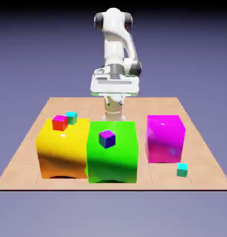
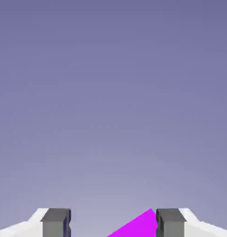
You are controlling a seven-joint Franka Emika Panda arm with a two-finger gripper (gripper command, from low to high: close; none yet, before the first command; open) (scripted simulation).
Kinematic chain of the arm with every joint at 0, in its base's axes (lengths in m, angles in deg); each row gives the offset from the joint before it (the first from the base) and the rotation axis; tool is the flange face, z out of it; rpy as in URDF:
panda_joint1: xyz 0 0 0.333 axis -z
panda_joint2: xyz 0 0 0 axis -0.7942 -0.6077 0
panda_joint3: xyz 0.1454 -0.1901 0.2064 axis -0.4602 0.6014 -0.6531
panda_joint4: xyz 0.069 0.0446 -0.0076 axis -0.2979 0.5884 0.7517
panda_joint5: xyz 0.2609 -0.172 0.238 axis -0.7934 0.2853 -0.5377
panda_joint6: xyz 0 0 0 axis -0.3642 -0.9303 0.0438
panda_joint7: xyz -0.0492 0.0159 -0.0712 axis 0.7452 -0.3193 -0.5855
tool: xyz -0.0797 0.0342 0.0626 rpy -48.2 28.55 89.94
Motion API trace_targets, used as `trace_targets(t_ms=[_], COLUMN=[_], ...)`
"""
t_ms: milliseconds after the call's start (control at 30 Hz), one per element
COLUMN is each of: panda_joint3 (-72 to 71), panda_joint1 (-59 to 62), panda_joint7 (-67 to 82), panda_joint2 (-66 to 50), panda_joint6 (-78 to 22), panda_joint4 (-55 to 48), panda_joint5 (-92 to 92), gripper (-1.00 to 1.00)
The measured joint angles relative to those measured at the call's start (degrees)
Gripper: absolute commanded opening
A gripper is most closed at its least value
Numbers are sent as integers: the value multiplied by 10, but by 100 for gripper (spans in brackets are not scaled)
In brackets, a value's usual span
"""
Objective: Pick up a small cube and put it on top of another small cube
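One small cube (image 1: 71,117), teal, sits on top of the big yellow block (image 1: 62,148), just behind a tiny red cube (image 1: 59,122). A second small teal cube (image 1: 182,170) lies on the table in front of the big magenta block (image 1: 165,138), toward the exterior view's right. My gripper (image 1: 114,92) hangs high above the table's far side, well behind the blocks and touching none of them. In the hand view the gripper (image 2: 113,224) is open with nothing between its fingertips (image 2: 56,222). Only a corner of the magenta block (image 2: 136,227) shows there.
A big green block (image 1: 111,152) stands between the yellow and magenta ones, with a tiny purple cube (image 1: 107,138) on it. The tan tiled table (image 1: 198,152) ends just in front of the blocks. The rest of the hand view is the blue-violet backdrop.
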Motion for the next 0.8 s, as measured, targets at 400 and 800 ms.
trace_targets(t_ms=[400,800], panda_joint3=[-118,-237], panda_joint1=[-40,-76], panda_joint7=[20,40], panda_joint2=[-249,-498], panda_joint6=[-235,-471], panda_joint4=[-205,-409], panda_joint5=[131,262], gripper=[0,0])
